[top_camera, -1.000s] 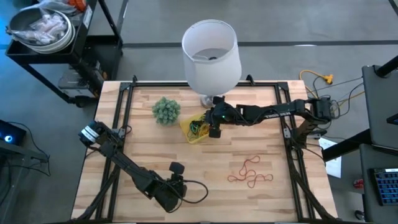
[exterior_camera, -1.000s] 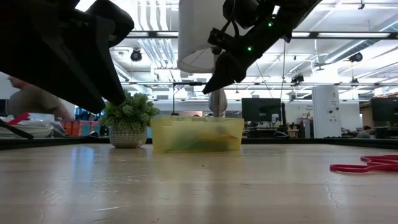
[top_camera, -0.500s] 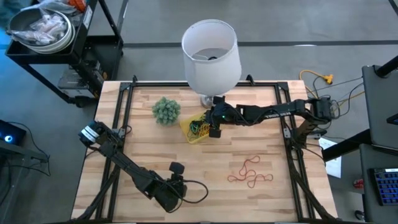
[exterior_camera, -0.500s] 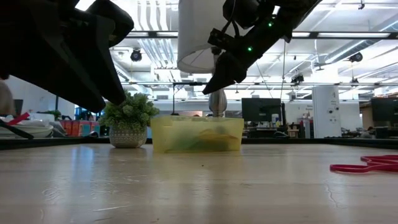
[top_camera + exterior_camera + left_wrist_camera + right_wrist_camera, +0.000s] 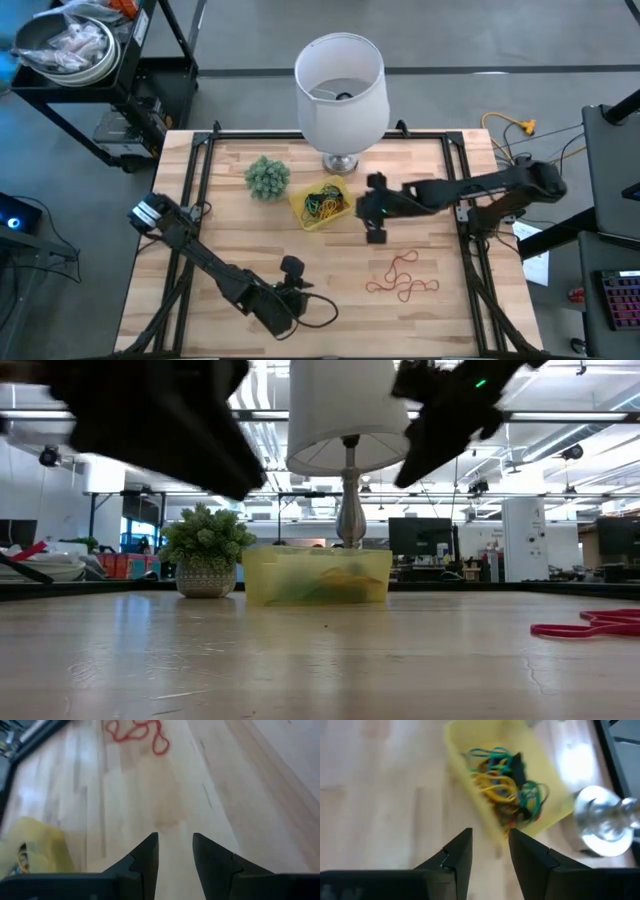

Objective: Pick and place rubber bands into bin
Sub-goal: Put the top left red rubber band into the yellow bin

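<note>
Even ceiling light, soft shadows; both wrist views and nearby arms motion-blurred.

The right end effector [image 5: 375, 214] has pulled back from over the bin [image 5: 322, 205] and now hangs just beside it, on the side away from the plant [image 5: 267, 177], so the bands [image 5: 325, 202] heaped inside show uncovered. Its fingers stand parted with nothing between them. The left end effector [image 5: 291, 285] has shifted slightly.
</note>
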You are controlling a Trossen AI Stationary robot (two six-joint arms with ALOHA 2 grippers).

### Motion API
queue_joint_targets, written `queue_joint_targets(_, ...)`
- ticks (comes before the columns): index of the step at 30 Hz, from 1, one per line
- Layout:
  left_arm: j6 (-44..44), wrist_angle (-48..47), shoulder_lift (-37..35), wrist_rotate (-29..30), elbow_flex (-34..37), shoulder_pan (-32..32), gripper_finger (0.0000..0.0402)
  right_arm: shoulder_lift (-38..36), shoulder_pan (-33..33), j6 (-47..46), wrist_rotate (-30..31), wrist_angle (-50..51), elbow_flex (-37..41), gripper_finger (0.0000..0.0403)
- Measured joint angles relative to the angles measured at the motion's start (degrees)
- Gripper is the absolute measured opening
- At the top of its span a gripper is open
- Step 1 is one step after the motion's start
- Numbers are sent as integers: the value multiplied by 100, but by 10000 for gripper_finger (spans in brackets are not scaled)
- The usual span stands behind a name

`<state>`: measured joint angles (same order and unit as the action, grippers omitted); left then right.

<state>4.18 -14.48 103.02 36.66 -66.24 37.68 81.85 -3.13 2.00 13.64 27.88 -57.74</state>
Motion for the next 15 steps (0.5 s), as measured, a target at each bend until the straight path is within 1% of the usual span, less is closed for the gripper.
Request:
queue_joint_targets(3,-386,323,0,2,0,-180,105,-433,-416,-423,27,200,227,118)
queue_joint_targets(6,-843,711,0,-37,0,-373,105,-865,-909,-905,236,219,560,114)
queue_joint_targets(7,-997,871,0,-140,0,-448,105,-1002,-1090,-1076,330,221,678,113)
queue_joint_targets(9,-1256,1126,0,-430,0,-611,105,-1279,-1459,-1448,535,213,937,111)
queue_joint_targets(15,-1723,1790,60,-1602,-26,-1128,105,-1868,-2576,-2716,1153,189,1780,109)
